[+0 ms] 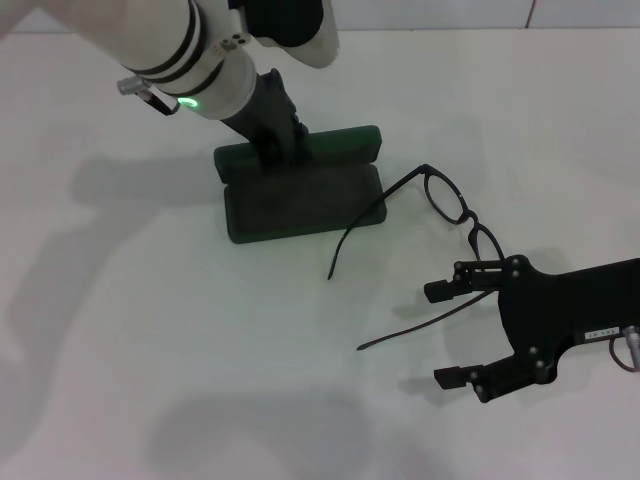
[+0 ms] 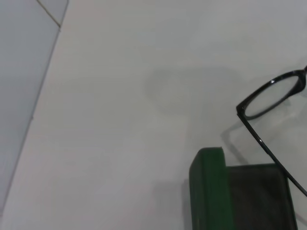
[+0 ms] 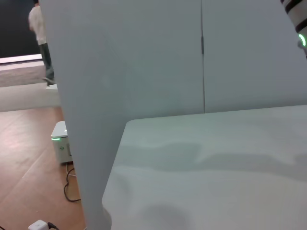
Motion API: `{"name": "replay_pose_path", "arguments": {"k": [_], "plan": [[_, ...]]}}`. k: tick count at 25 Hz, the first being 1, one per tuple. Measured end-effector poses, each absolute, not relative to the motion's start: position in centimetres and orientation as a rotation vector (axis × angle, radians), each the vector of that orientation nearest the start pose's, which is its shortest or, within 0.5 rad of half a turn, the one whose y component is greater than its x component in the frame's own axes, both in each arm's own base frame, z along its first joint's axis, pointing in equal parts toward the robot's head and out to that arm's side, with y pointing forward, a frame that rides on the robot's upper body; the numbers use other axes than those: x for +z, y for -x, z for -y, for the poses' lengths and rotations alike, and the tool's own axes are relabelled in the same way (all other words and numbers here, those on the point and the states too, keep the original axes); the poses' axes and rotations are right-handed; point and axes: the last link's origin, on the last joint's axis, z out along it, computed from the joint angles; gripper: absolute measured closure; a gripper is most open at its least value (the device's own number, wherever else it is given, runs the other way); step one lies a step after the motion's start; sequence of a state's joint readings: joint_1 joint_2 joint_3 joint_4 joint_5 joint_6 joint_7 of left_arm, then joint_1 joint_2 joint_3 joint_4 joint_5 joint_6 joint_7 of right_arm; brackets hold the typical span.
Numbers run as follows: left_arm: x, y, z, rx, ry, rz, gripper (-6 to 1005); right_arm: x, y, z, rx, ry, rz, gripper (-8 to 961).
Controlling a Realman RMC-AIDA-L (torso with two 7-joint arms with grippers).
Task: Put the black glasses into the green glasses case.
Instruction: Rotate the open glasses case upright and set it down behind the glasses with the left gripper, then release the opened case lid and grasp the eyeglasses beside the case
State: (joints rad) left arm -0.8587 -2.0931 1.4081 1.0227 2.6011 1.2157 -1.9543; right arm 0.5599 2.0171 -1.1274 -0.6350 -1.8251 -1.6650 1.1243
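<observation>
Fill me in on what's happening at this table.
The left end effector is at the open green glasses case, seemingly holding its lid. The black glasses lie unfolded on the table, one temple arm resting over the case's edge. The right end effector, fingers open, is beside the other temple arm. Nothing is inside the case yet.

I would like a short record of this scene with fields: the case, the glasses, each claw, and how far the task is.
case: green glasses case lies open on the table, lid up at the far side
glasses: black glasses on the table right of the case, temple arms unfolded, one arm reaching over the case's right edge
left claw: left claw at the case's lid; fingers hidden
right claw: right claw open, beside the nearer temple arm
task: glasses not yet in the case
</observation>
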Motion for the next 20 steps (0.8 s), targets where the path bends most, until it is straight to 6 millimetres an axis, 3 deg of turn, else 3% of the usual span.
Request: {"name": "replay_pose_path", "arguments": {"k": [5, 8, 14, 17, 20], "plan": [[-3.8, 13.1, -41.2, 0.479, 2.715, -0.071, 657, -2.7, -22.7, -30.6, 0.646, 3.114, 0.002, 84], [-3.6, 12.9, -41.2, 0.443, 2.720, -0.039, 596, -2.7, -22.7, -30.6, 0.647, 3.114, 0.001, 84], [-1.2, 12.8, -41.3, 0.206, 2.752, 0.216, 474, -2.5, -22.7, -30.7, 0.659, 3.103, -0.019, 84], [0.9, 14.3, -40.6, 0.002, 2.786, 0.397, 413, -2.4, -22.7, -31.0, 0.656, 3.097, -0.086, 84], [2.7, 17.4, -38.7, -0.178, 2.797, 0.499, 299, -1.5, -22.6, -31.8, 0.669, 3.059, -0.204, 84]]}}
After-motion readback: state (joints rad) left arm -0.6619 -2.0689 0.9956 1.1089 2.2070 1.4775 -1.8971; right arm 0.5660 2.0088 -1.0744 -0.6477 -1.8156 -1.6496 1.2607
